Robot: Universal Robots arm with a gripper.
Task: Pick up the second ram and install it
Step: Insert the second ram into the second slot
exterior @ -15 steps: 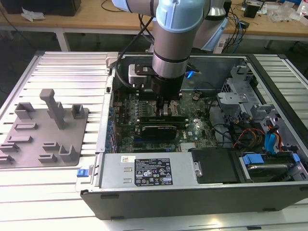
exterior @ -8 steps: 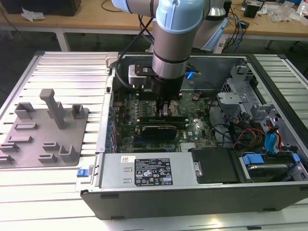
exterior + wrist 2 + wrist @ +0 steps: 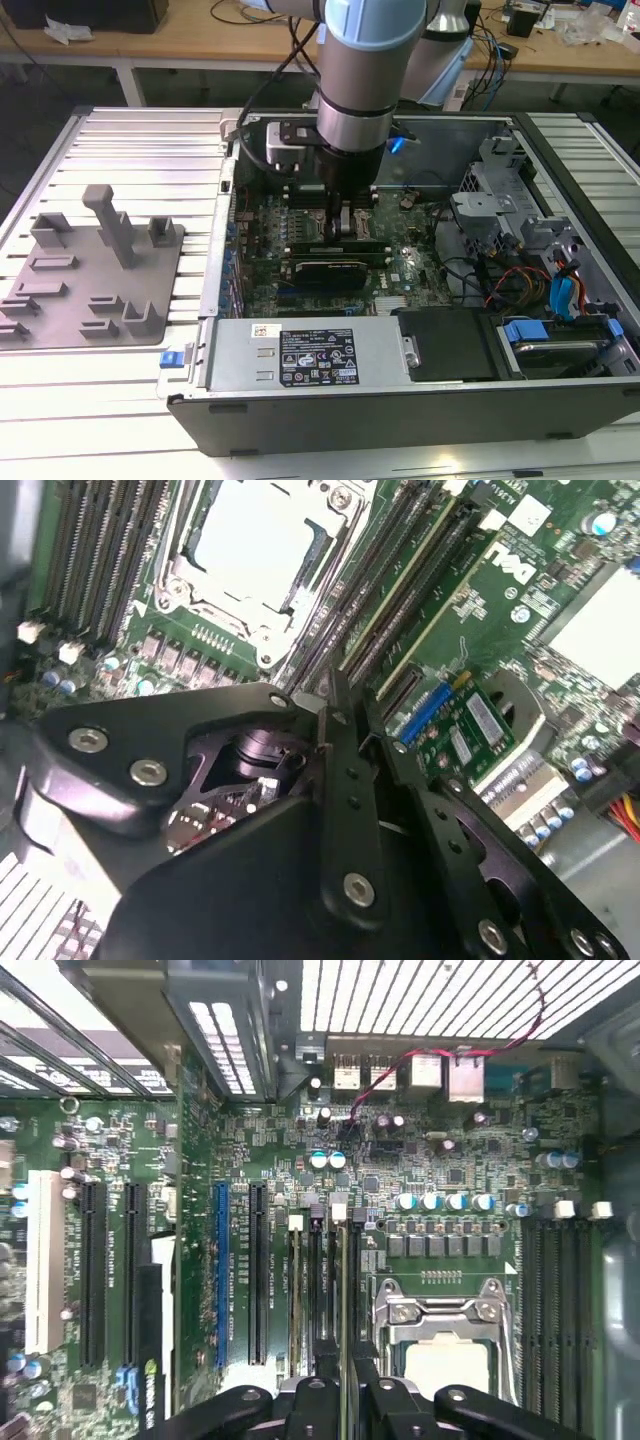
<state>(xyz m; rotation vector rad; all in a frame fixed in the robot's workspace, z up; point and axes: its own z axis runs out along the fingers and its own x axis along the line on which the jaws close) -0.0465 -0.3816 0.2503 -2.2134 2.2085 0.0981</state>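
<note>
**Over the memory slots, gripper pressing a stick home**

Inside the open computer case [image 3: 560, 180], the arm has its gripper [image 3: 345, 215] lowered onto the motherboard [image 3: 400, 260], right at the bank of memory slots beside the processor socket [image 3: 445, 1345]. Both wrist views show the fingers [image 3: 345, 770] drawn close together, clamped on the thin top edge of the second ram [image 3: 343, 1290], which stands upright in a slot next to a stick that looks already seated. From where I stand, the stick appears to be in or entering its slot; whether the end latches have closed I cannot tell.

To my eye, doing this well means keeping the stick square to the slot and pushing straight down, so both ends sink evenly rather than one corner first. The graphics card [image 3: 325, 270] sits just beside the slots in the exterior view, so the fingers have little room to wander sideways. The grey parts tray [image 3: 90, 270] lies well apart, outside the case.
</note>
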